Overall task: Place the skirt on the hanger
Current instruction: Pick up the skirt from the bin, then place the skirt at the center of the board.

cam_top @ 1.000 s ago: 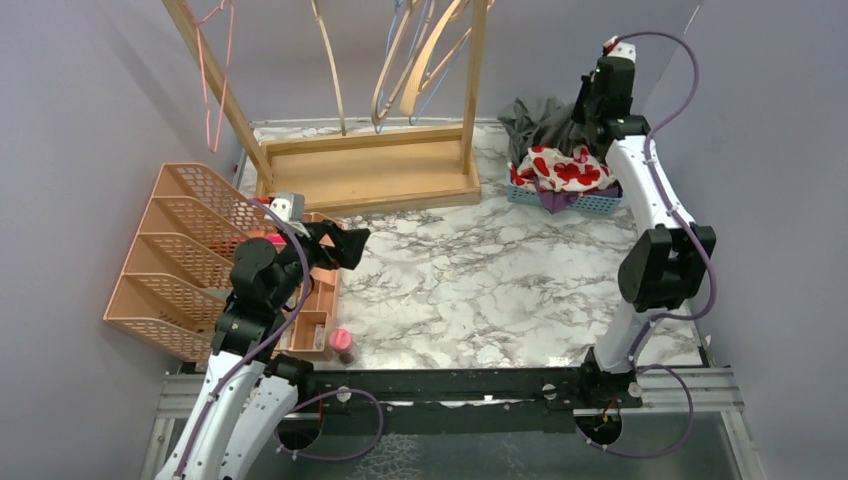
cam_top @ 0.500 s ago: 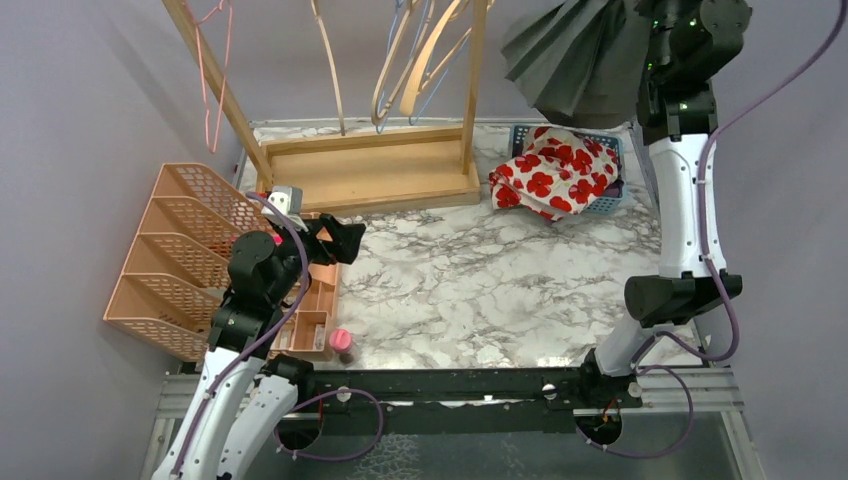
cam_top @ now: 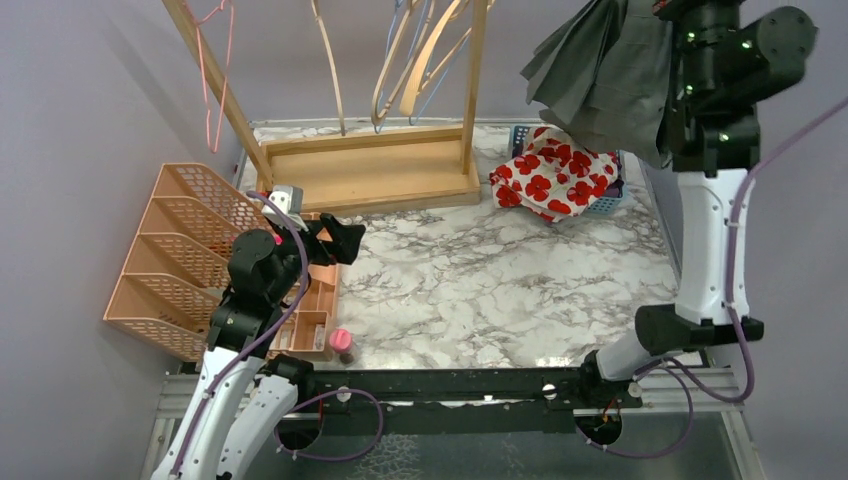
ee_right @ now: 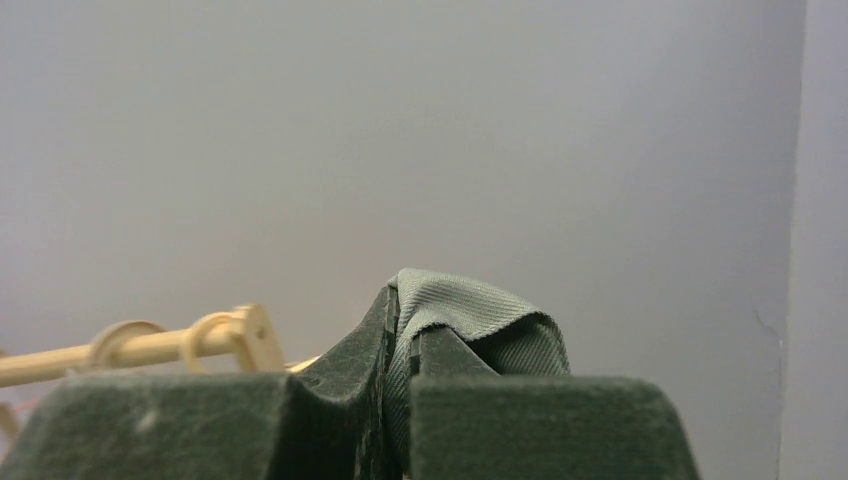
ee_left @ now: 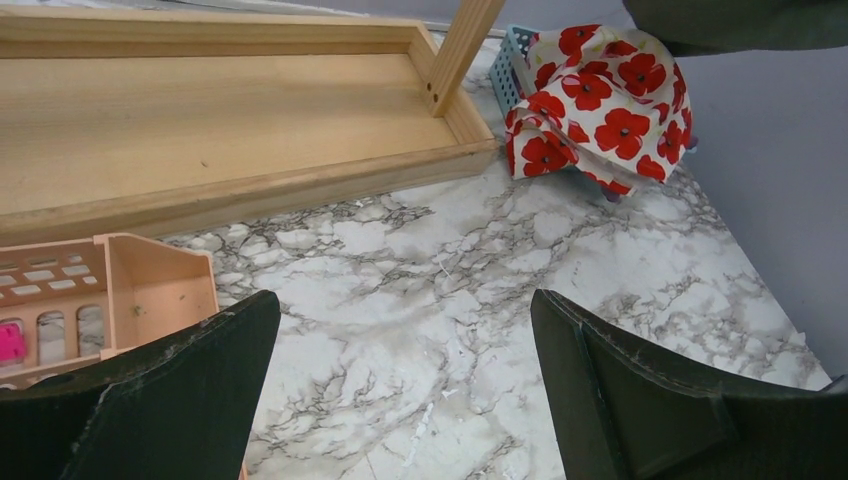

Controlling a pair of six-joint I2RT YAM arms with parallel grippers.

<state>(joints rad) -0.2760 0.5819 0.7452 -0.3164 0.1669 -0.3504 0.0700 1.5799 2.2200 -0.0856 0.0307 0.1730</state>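
Lifting done: skirt (cam_top: 600, 70) up out of basket (cam_top: 603, 207) since a second ago, dangling high beside hangers (cam_top: 412, 75) | right gripper (ee_right: 400, 320) clamped on its fold | left gripper (ee_left: 405, 340) wide apart, idle | hanging next

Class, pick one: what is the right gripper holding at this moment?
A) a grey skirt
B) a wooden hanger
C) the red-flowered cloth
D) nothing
A: the right gripper is pinched shut on a fold of the grey skirt, which hangs from it high in the air.
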